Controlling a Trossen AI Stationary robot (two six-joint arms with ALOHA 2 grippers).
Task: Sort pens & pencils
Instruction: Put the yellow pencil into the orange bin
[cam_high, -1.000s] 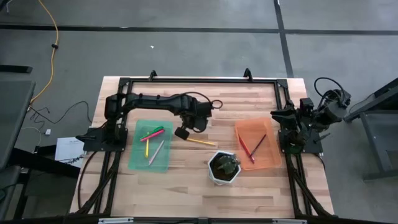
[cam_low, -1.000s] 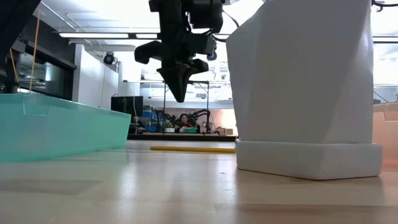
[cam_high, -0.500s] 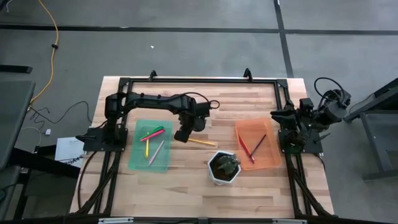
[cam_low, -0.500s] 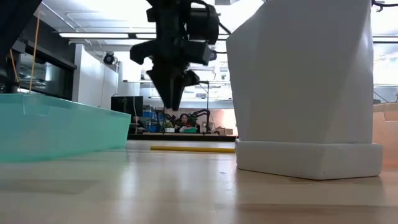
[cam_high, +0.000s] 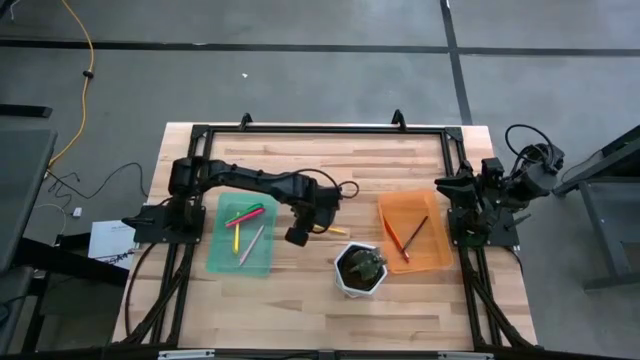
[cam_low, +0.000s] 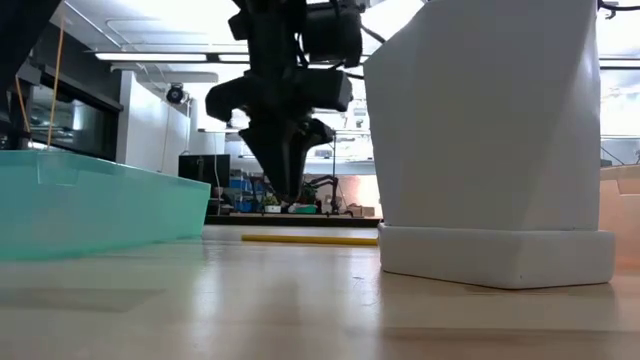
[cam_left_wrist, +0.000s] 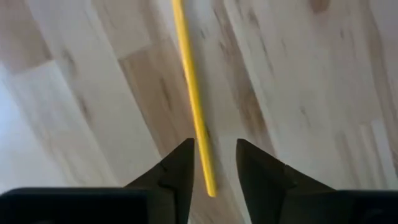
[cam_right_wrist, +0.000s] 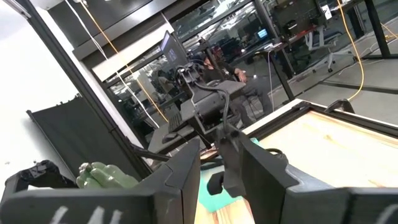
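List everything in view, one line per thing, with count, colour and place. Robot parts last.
green tray: one, translucent green, table's left side.
pens: at least three, pink, green and grey among them, inside the green tray.
orange tray: one, translucent orange, table's right side.
pencils: two, dark red-brown and red, inside the orange tray.
yellow stick: one, on the wood between the trays.
white pot: one, near front edge.
left gripper: open, above the yellow stick's end.
right gripper: parked at right edge.

Left arm stretched over mid-counter, end effector (cam_high: 295, 236) pointing down, fingers (cam_left_wrist: 180, 168) slightly parted. Right arm folded at counter's right edge, its end effector (cam_right_wrist: 221, 163) waiting.
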